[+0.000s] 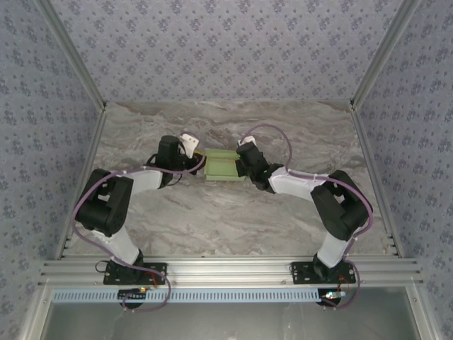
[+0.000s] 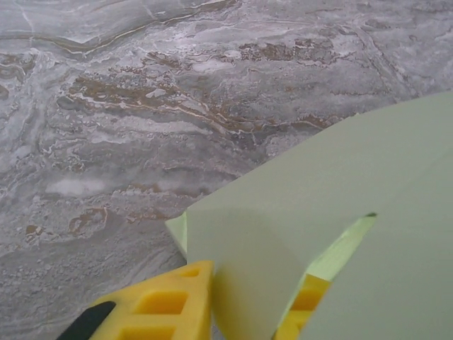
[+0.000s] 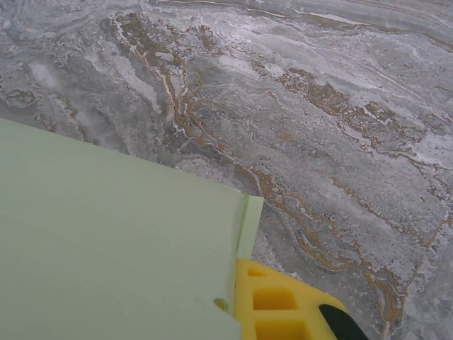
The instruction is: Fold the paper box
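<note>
Paper box (image 1: pixel 221 166) rests on the tabletop (image 1: pixel 212 227) between both arms. I see left fingers (image 2: pixel 166 306) straddling one flap; I cannot tell whether they clamp it. The right fingers (image 3: pixel 283 304) are clenched on the opposite panel edge.

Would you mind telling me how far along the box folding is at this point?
Done: the paper box is partly folded, its panels lifted off the table. In hand: the right gripper is shut on one edge, and a panel sits between the fingers of the left gripper. Left: an open slit suggests closing remains.
</note>
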Controlling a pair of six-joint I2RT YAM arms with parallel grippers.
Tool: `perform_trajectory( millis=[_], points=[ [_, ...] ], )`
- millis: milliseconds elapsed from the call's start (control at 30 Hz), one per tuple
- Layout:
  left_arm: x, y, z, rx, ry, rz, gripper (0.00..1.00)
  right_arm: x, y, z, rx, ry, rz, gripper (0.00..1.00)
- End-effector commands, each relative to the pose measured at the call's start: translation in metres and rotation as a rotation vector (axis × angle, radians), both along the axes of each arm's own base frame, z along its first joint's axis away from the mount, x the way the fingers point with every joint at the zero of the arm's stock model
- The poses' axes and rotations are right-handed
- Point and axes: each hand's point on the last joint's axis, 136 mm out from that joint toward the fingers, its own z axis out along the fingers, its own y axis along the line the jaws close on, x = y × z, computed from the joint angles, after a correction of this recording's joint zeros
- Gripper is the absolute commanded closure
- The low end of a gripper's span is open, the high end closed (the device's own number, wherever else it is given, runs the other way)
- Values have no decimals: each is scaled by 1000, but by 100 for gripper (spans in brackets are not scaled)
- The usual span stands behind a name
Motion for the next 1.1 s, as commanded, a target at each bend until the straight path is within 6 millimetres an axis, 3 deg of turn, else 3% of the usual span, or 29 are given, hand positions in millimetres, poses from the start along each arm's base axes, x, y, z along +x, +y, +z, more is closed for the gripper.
perform_trajectory(
  millis=[0,200,367,667,1067],
  points=[
    [4,-14,12,-35,-15,-37,86,-6,-1,-18,-42,68,21,100],
    [6,-31,13,-41,-16,-6,97,-8,5,-19,-45,79,8,100],
    [8,-41,10,-44,-5,100,100,-10,9,-18,-42,76,-19,100],
    [-1,-49,-12,12,-22,266,100,-12,7,-19,-33,77,-60,100],
    [-33,-51,-59,36,-82,272,100,-4,3,-6,-39,43,-41,100]
  ],
)
